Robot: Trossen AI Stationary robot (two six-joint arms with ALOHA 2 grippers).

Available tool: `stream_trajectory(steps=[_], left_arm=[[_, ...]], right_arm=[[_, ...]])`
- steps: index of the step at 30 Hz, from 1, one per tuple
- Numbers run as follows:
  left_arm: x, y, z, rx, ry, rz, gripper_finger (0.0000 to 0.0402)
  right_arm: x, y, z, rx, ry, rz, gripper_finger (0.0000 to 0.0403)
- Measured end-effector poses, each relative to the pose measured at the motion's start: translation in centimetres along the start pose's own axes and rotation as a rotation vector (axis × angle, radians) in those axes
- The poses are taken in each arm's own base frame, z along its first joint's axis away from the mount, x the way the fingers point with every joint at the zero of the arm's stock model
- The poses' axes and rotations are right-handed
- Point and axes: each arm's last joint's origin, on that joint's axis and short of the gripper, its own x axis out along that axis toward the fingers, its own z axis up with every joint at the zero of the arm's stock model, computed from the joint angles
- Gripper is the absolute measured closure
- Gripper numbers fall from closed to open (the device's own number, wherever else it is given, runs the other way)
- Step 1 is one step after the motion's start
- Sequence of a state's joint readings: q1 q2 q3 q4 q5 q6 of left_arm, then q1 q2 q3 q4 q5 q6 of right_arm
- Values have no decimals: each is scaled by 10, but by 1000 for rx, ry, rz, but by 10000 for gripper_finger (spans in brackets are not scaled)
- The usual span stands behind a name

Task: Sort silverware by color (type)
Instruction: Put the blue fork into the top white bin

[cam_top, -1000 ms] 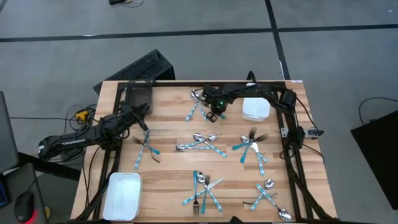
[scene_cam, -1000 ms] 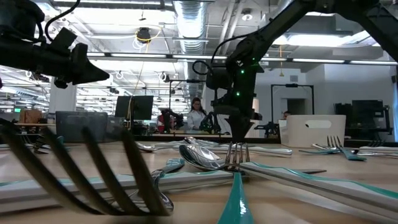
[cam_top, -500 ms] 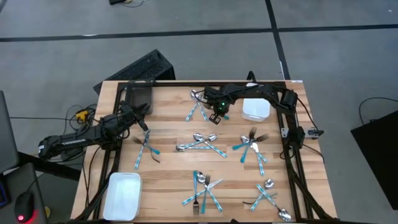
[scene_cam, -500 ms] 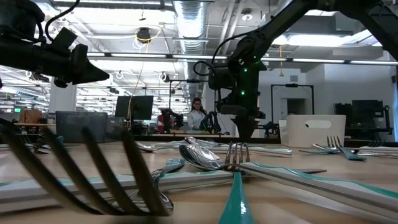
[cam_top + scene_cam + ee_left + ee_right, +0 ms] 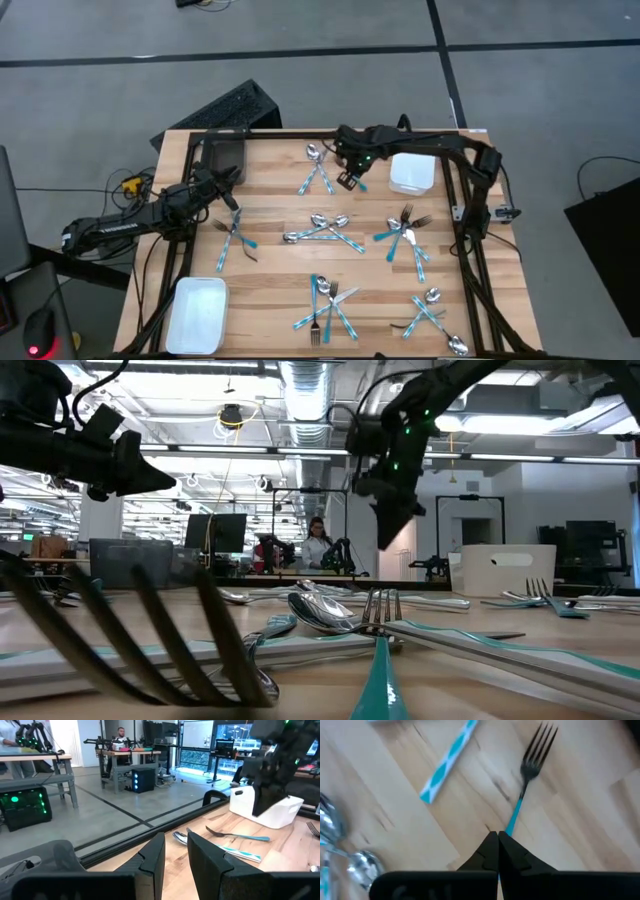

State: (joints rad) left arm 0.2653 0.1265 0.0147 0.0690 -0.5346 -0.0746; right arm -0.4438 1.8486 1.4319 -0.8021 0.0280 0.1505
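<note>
While the left gripper (image 5: 232,178) waited slightly parted, the right gripper (image 5: 498,840) was shut and empty above a fork (image 5: 530,775).
It lay near the table's (image 5: 270,210) far edge, beside a white tray (image 5: 411,174).

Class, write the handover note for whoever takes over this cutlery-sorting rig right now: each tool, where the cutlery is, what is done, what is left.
Right tool: shut and empty over a fork with a blue handle, raised above the far middle of the table.
Left tool: open, holding nothing, near the dark bin.
Cutlery: mixed heaps of forks, spoons and knives lie spread over the table.
Done: no fork is in the grip yet.
Left: pick up the fork and set it down, probably in a white tray, then sort all the heaps.
</note>
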Motion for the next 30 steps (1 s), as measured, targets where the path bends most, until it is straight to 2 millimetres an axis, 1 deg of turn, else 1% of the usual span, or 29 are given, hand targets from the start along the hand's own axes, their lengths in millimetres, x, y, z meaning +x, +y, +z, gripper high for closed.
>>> stream_trajectory(steps=[6,8,11,14,17,24,30], left_arm=[[0,-1,0,-18,3,-29,331],[0,-1,0,-19,5,-45,331],[0,-2,0,-18,7,-59,331],[0,-2,0,-10,7,-55,331],[0,-1,0,13,4,-35,331],[0,0,0,27,0,13,331],[0,0,0,27,0,1,331]], right_arm=[[-25,-2,-1,4,-90,-18,383],[-26,-3,-6,12,-142,-13,383],[-23,-8,-20,37,-199,-2,383],[-18,-12,-35,74,-230,6,383],[-18,-14,-47,96,-240,10,383],[-27,-12,-52,107,-273,22,383],[-42,-12,-55,115,-313,31,383]])
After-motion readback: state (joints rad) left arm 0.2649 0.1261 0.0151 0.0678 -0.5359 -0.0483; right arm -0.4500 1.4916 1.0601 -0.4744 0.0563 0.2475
